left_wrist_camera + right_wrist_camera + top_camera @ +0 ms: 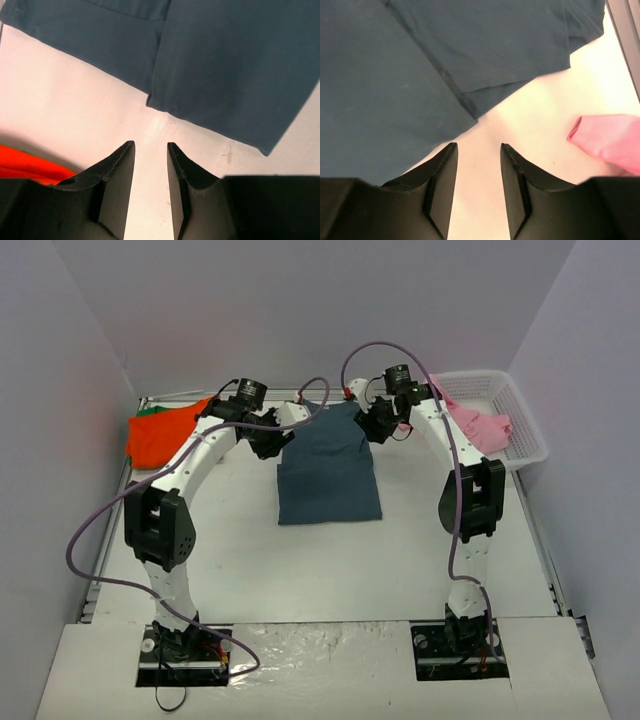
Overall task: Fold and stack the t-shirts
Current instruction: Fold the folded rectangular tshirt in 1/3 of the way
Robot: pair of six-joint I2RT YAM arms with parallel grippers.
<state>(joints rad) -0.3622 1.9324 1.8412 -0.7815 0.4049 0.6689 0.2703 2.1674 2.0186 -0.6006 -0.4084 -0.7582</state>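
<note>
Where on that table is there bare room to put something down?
The widest bare table stretch lies between the near hem of the dark blue t-shirt and the arm bases. The far edge is crowded: orange-red t-shirt left, white basket with pink t-shirt right.

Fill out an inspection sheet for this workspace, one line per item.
Surface: white table, faint scuffs.
Job's things: slate-blue t-shirt flat mid-table, sides folded in; orange-red t-shirt folded far left, a sliver of green t-shirt behind it; pink t-shirt draped over the basket's edge.
Clutter: white lattice basket, far right.
Grippers: left gripper and right gripper both open, empty, beside the blue shirt's far corners.
Cables: purple cables loop loosely off both arms.
Surroundings: plain pale walls on three sides.
</note>
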